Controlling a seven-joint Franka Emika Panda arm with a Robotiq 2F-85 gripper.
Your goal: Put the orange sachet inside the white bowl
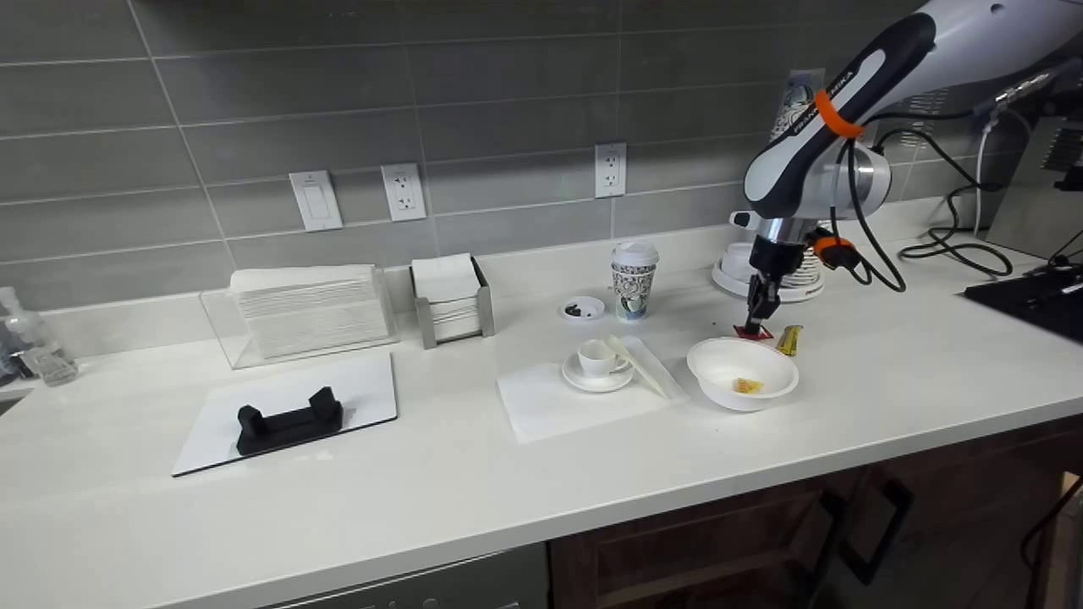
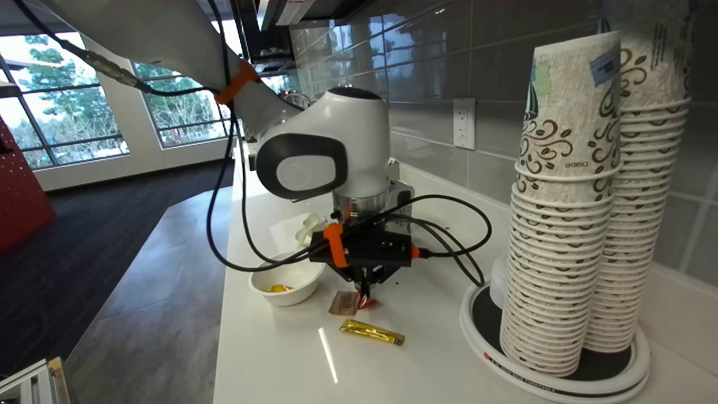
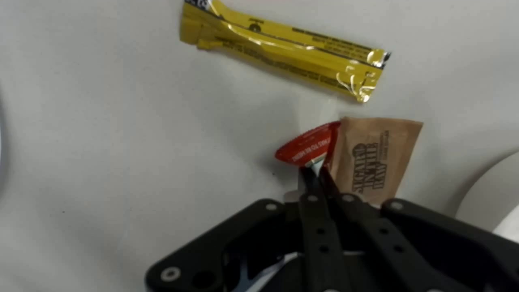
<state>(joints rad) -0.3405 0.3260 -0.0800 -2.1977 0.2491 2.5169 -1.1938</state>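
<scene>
The white bowl (image 1: 719, 364) is plain, round and shallow, with low sloping sides, and stands upright on the table (image 1: 457, 507). On its bottom lies a small packet (image 1: 747, 386), yellow and orange, its print too blurred to read. Outside the bowl, near it yet apart, a red sachet (image 3: 306, 147) is pinched between the fingers (image 3: 312, 213); in an exterior view the red sachet (image 2: 367, 303) looks orange-red. It has a toothed edge and pale lettering, is creased at the grip, and one end flares out from there. Which of these two is the orange one cannot be told.
</scene>
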